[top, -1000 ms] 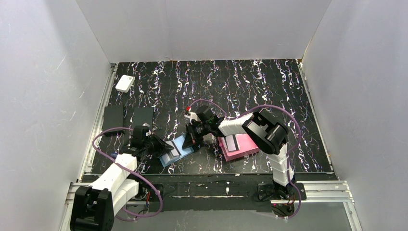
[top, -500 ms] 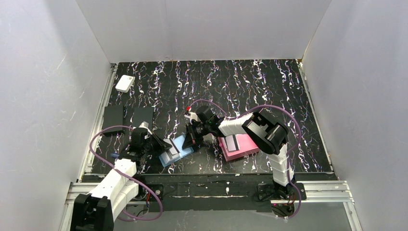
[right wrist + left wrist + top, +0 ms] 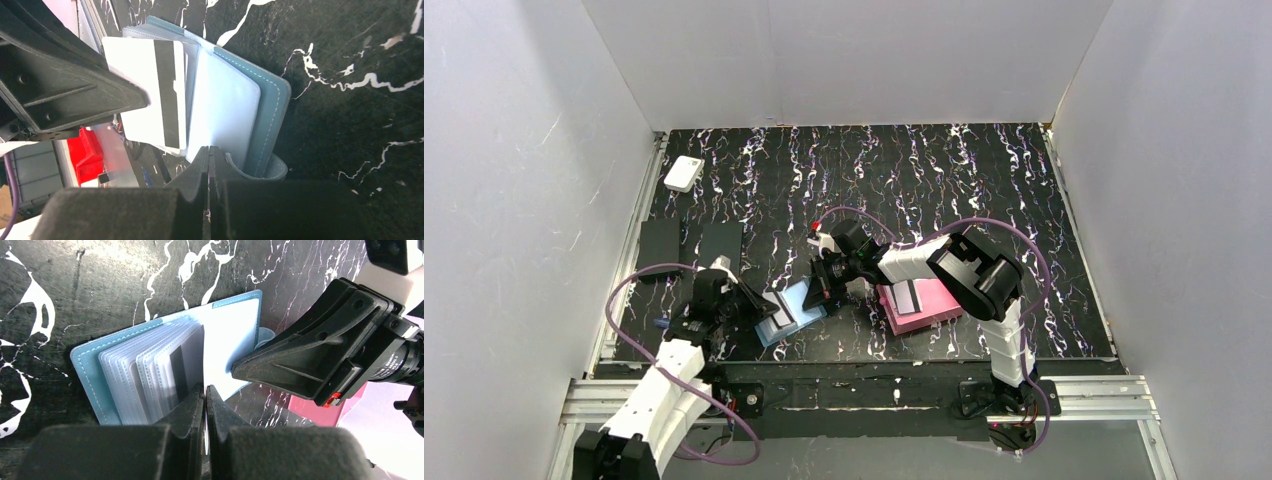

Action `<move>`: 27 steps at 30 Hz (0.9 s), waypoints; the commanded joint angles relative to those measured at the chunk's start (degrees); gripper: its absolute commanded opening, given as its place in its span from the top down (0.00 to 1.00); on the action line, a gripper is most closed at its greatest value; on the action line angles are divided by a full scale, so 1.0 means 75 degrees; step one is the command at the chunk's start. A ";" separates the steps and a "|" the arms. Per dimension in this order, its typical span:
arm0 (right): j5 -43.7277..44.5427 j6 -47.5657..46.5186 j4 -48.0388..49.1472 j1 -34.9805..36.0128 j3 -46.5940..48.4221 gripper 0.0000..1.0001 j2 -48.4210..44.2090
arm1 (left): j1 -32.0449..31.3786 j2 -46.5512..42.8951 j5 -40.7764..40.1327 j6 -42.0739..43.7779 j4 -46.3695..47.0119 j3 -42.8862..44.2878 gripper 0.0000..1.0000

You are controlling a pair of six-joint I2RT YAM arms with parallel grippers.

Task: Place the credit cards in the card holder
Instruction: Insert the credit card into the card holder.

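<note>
The teal-blue card holder [image 3: 797,298] [image 3: 87,365] [image 3: 272,110] lies open on the dark marbled table between both arms. Its clear sleeves are fanned out. My left gripper [image 3: 752,306] [image 3: 205,390] is shut on the edge of a grey-white credit card [image 3: 776,304] [image 3: 190,355] [image 3: 142,90] with a black stripe, which lies partly in a sleeve. My right gripper [image 3: 822,290] [image 3: 207,150] is shut on the holder's pale blue inner flap, next to the curled snap tab [image 3: 272,172]. Another striped credit card [image 3: 907,297] rests on the pink tray [image 3: 936,305].
Two matte black slabs [image 3: 660,245] [image 3: 721,243] lie at the left. A small white box [image 3: 684,173] sits at the far left corner. White walls close in three sides, and a metal rail [image 3: 1084,390] runs along the near edge.
My left arm has drawn back a little toward the near left edge, still gripping the card. The right arm and the holder have stayed put.
</note>
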 commanded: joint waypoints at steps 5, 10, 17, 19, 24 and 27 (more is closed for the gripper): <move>-0.0077 -0.0068 0.0050 -0.0012 -0.0013 0.99 -0.0061 | -0.0006 0.0958 0.0289 -0.0142 0.0293 -0.0391 1.00; -0.0093 0.0012 0.0150 -0.0012 0.0009 0.99 0.0002 | -0.0003 0.0978 0.0057 0.0120 -0.0154 -0.0032 1.00; -0.0077 0.0028 0.0155 -0.0012 -0.0049 0.99 -0.0003 | -0.0004 0.1599 0.0777 -0.0512 0.1578 -0.0659 1.00; -0.0077 0.0040 0.0167 -0.0012 -0.0049 0.99 -0.0003 | -0.0006 0.1681 0.0814 -0.0511 0.1329 -0.0575 1.00; -0.0077 0.0041 0.0179 -0.0012 -0.0038 0.99 -0.0014 | -0.0003 0.1597 0.0714 -0.0380 0.0439 -0.0206 1.00; -0.0098 0.0038 0.0191 -0.0012 -0.0049 0.99 -0.0009 | -0.0006 0.1879 0.0749 -0.0269 0.0343 -0.0021 1.00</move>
